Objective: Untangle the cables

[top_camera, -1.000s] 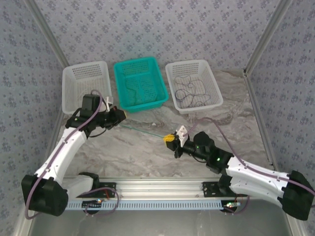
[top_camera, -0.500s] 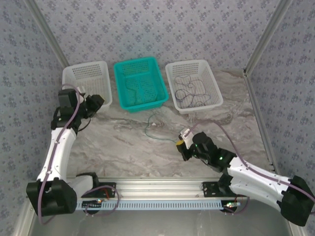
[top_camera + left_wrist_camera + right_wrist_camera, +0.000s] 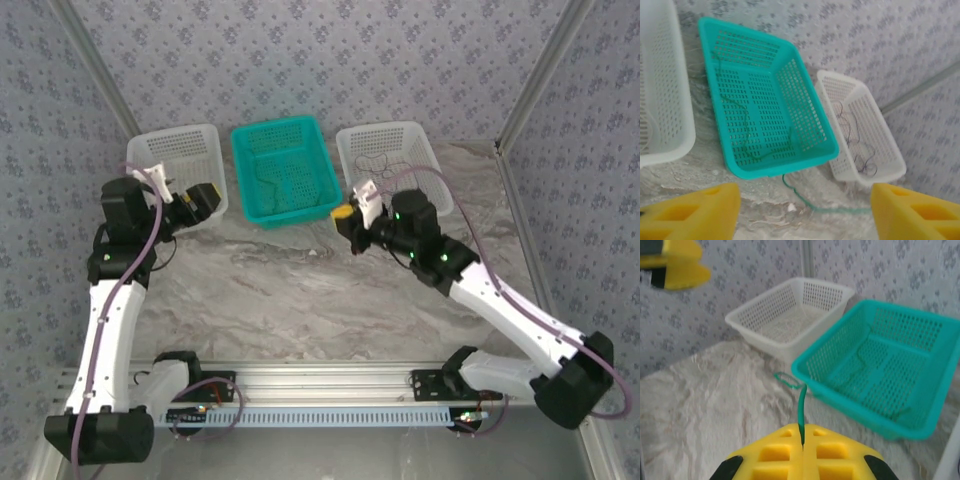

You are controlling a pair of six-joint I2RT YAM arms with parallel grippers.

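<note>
thin green cable point(image 3: 801, 407) pinched between the right gripper's point(image 3: 802, 432) clamped fingers, running straight ahead from the tips, long axis in line with them, to a small loop just short of the basket point(image 3: 850, 397); left gripper point(image 3: 805, 210) spread wide, empty.

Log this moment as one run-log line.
left claw: open, empty, near left white basket | right claw: shut on green cable | green cable: runs from right claw toward teal basket
</note>
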